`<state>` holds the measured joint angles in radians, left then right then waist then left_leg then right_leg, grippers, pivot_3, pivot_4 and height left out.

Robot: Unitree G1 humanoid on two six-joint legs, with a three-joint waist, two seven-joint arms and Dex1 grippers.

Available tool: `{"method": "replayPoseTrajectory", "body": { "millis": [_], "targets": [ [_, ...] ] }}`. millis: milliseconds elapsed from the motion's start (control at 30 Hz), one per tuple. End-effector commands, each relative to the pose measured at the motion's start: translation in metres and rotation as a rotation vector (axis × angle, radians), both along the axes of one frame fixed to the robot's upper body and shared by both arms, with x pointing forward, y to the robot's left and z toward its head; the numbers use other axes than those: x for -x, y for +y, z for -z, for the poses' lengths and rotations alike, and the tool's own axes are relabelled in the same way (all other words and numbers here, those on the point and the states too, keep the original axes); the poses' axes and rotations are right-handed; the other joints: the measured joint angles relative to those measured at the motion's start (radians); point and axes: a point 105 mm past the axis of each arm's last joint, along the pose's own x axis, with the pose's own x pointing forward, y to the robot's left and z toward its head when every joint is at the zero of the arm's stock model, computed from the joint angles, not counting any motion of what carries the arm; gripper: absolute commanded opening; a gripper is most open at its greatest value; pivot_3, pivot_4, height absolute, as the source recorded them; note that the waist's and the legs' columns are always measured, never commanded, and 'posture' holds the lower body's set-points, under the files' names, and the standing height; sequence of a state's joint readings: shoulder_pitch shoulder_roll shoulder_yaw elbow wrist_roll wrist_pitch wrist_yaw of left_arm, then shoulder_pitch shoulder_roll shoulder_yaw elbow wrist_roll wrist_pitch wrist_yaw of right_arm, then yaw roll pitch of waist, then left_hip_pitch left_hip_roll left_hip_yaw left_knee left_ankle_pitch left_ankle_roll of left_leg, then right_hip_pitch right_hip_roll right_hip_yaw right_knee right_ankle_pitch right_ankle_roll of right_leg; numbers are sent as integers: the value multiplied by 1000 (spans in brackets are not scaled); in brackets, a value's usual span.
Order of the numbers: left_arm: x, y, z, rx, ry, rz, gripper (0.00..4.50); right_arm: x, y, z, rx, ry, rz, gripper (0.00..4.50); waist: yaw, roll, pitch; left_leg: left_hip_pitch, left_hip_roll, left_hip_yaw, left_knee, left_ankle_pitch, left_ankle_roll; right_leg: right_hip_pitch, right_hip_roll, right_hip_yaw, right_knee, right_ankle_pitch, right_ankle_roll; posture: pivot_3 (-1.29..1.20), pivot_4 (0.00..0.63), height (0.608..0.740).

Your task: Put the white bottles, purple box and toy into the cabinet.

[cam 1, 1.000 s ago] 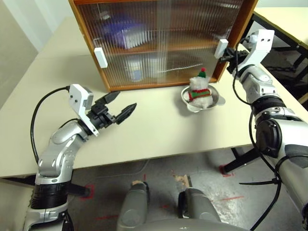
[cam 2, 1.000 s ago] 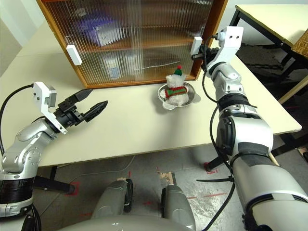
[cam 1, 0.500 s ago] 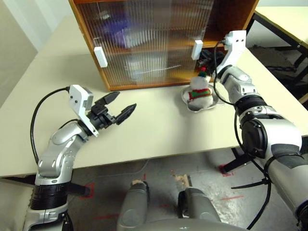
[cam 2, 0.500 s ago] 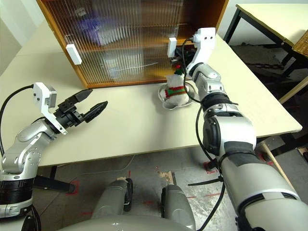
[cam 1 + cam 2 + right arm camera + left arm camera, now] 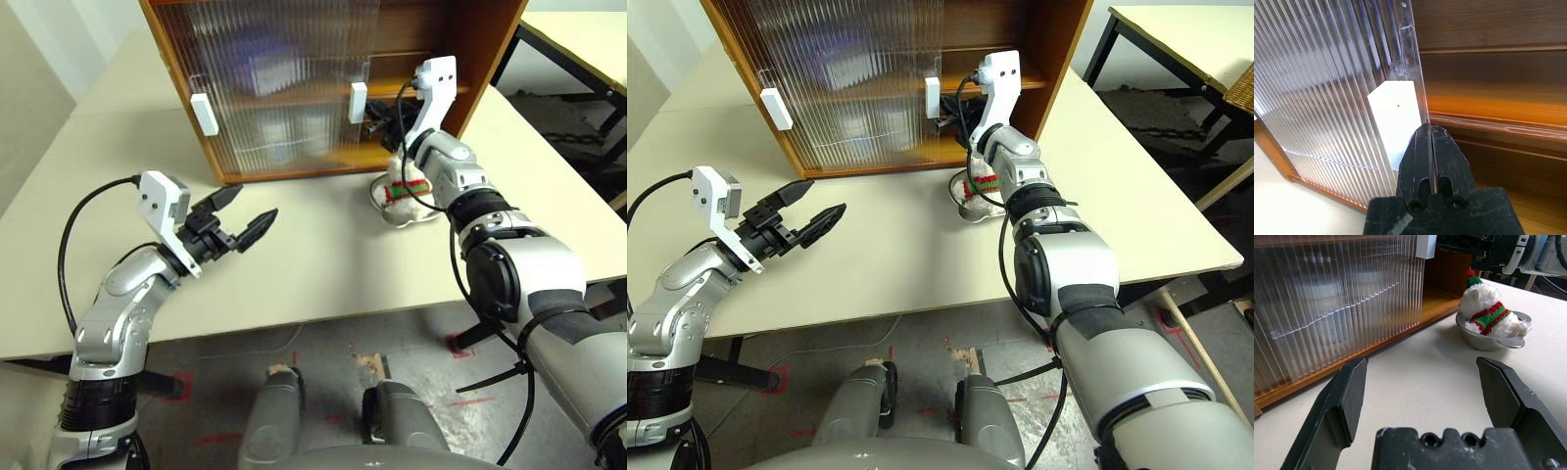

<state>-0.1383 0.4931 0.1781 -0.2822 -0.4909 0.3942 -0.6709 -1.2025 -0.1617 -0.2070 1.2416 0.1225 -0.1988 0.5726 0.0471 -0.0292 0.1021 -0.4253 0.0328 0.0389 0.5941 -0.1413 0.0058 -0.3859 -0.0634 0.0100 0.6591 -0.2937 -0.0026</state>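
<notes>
My right gripper (image 5: 1431, 142), pressed together, pushes the sliding door's white handle (image 5: 1396, 117); it could slip off. The snowman toy (image 5: 1484, 308) sits in the steel bowl (image 5: 1488, 339) before the cabinet (image 5: 490, 59); my left gripper (image 5: 235, 220) waits spread.

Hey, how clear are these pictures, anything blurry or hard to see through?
Left eye view: the sliding door looks smeared, and its ribbing reduces the purple box behind it to a vague patch. Left wrist view: the open left pincer close up is soft, the toy crisp. Right wrist view: the white handle is sharp.
</notes>
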Motion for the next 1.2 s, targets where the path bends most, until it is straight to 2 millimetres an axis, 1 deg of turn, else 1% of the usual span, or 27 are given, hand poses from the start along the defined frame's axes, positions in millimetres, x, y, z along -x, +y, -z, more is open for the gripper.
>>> {"method": "replayPoseTrajectory", "body": {
  "millis": [33,200,333,467,567,667,767,867,933,967,1000,1033,1100,1200],
  "targets": [
    [4,0,0,6,1,-1,4500,1,4,-11,2,-34,-21,19,0,0,0,0,0,0,0,0,0,0,0,0,0,0,0,247,69,740],
    [5,1,0,6,0,-4,4500,2,11,-13,-3,-39,-45,19,0,0,0,0,0,0,0,0,0,-1,0,0,0,0,0,249,67,740],
    [4,2,0,6,0,-7,4500,4,22,-15,-8,-44,-76,19,-1,0,0,0,0,0,0,0,0,-1,0,0,0,0,0,252,65,740],
    [3,3,1,8,-1,-10,4500,5,26,-13,3,-42,-85,19,-2,0,0,0,0,1,0,0,0,-1,0,1,0,0,0,256,59,740],
    [2,3,1,9,-2,-11,4500,3,16,-12,40,-47,-54,19,-2,0,0,0,0,1,-1,0,0,-2,1,1,0,0,0,255,58,740],
    [1,3,0,10,-5,-11,4500,0,-6,-12,93,-55,-5,19,2,0,0,0,0,1,-1,0,0,-2,1,1,0,0,0,252,52,740],
    [0,4,0,11,-7,-10,4500,-1,-32,-18,117,-67,24,749,15,0,0,-1,-1,1,-1,0,0,-2,0,0,0,0,0,245,50,740],
    [-1,5,0,11,-8,-10,4500,3,-65,-25,128,-72,34,1802,26,0,0,-1,-1,1,-1,0,0,-2,-1,0,0,0,0,232,57,740],
    [-2,5,1,10,-7,-6,4500,9,-83,-25,154,-56,31,2572,31,0,0,-2,-1,1,-1,0,0,-2,-2,-1,-1,0,0,228,60,740],
    [-2,5,2,10,-6,-3,4500,12,-89,-24,173,-43,25,2887,31,-1,0,-2,-1,1,-1,0,0,-2,-2,-1,-1,0,0,226,60,740],
    [-2,5,2,9,-4,-1,4500,17,-97,-22,205,-26,21,3370,29,-1,0,-2,-1,1,-1,0,0,-2,-3,-1,-1,0,0,222,62,740],
    [-2,5,3,8,-1,2,4500,23,-104,-19,231,-4,15,3663,28,-1,0,-3,-1,1,-1,0,0,-2,-4,-1,-2,0,0,218,64,740],
    [-2,5,4,8,1,6,4500,36,-114,-13,264,57,13,4443,28,-1,0,-3,-1,1,-1,0,1,-2,-5,-1,-2,0,0,212,64,740],
    [-2,5,5,9,4,14,4500,61,-122,8,318,206,-3,4443,26,-1,0,-4,0,0,-1,1,1,-3,-6,-1,-2,0,0,198,63,740]
  ]
}}
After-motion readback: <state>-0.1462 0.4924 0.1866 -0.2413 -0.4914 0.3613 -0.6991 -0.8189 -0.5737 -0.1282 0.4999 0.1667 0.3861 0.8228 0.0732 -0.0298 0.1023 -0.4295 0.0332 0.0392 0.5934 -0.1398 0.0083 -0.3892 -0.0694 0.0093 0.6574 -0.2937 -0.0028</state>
